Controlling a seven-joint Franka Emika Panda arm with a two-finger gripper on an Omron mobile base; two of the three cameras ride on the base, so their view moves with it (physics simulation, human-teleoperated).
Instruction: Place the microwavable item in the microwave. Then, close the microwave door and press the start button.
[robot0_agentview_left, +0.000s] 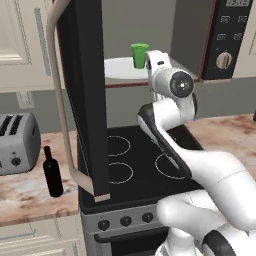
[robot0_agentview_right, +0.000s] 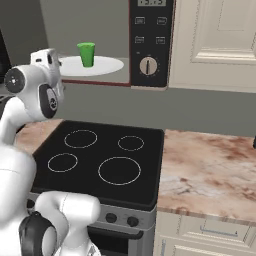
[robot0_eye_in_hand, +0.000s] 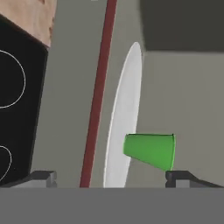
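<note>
The bright green cup (robot0_agentview_left: 139, 55) (robot0_agentview_right: 86, 53) (robot0_eye_in_hand: 151, 150) stands upright on the white turntable (robot0_agentview_left: 117, 68) (robot0_agentview_right: 106, 65) (robot0_eye_in_hand: 124, 113) inside the open microwave (robot0_agentview_right: 150, 40). My gripper (robot0_eye_in_hand: 111, 177) is open, its two tips spread wide, and it sits just outside the cavity, apart from the cup and holding nothing. The hand view is rolled, so the cup looks sideways there. The microwave door (robot0_agentview_left: 82, 100) swings out to the left, its beige bar handle (robot0_agentview_left: 56, 95) facing outward. The black control panel (robot0_agentview_left: 227, 40) with a dial is on the right.
A black stovetop (robot0_agentview_left: 135, 160) (robot0_agentview_right: 100, 160) lies under the microwave. A dark wine bottle (robot0_agentview_left: 52, 172) and a silver toaster (robot0_agentview_left: 17, 142) stand on the left marble counter. More counter (robot0_agentview_right: 210, 170) stretches right, with cream cabinets (robot0_agentview_right: 215, 40) above.
</note>
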